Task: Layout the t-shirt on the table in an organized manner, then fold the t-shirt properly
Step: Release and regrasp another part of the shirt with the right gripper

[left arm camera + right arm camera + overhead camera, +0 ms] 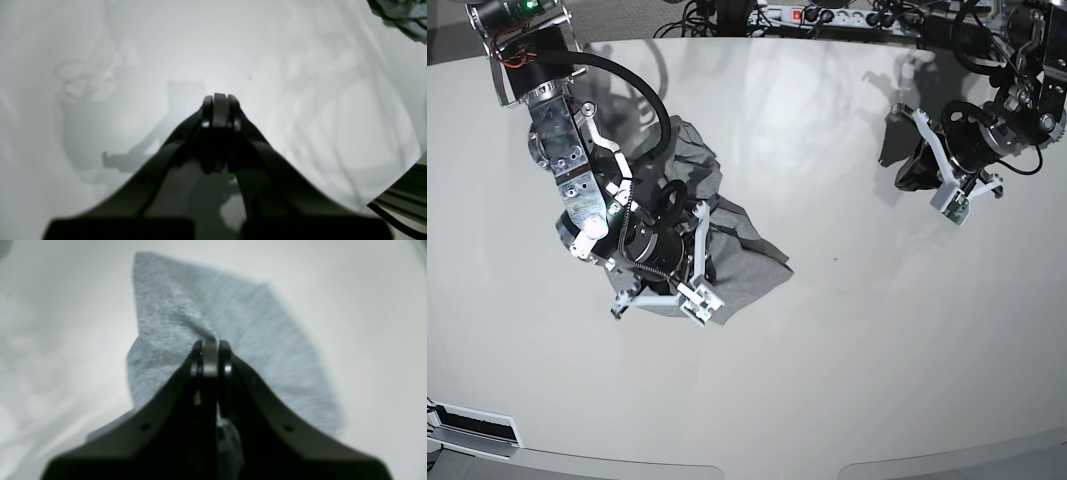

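Note:
The heather-grey t-shirt (749, 252) lies bunched in a heap on the white table (847, 380), left of centre in the base view. My right gripper (704, 226) holds part of the heap up off the table. In the right wrist view that gripper (210, 341) is shut, with a fold of the t-shirt (173, 316) pinched at its tips and cloth spreading beyond over the table (367, 323). My left gripper (906, 174) hovers at the far right, well apart from the shirt. It is shut on nothing (220, 97) above bare table (300, 100). No lettering shows.
Power strips and cables (827, 15) line the table's far edge. The curved near edge (757, 466) runs along the bottom of the base view. A table edge with a black cable (397, 213) is at the lower right of the left wrist view, and a dark blurred shape (400, 16) at its top right.

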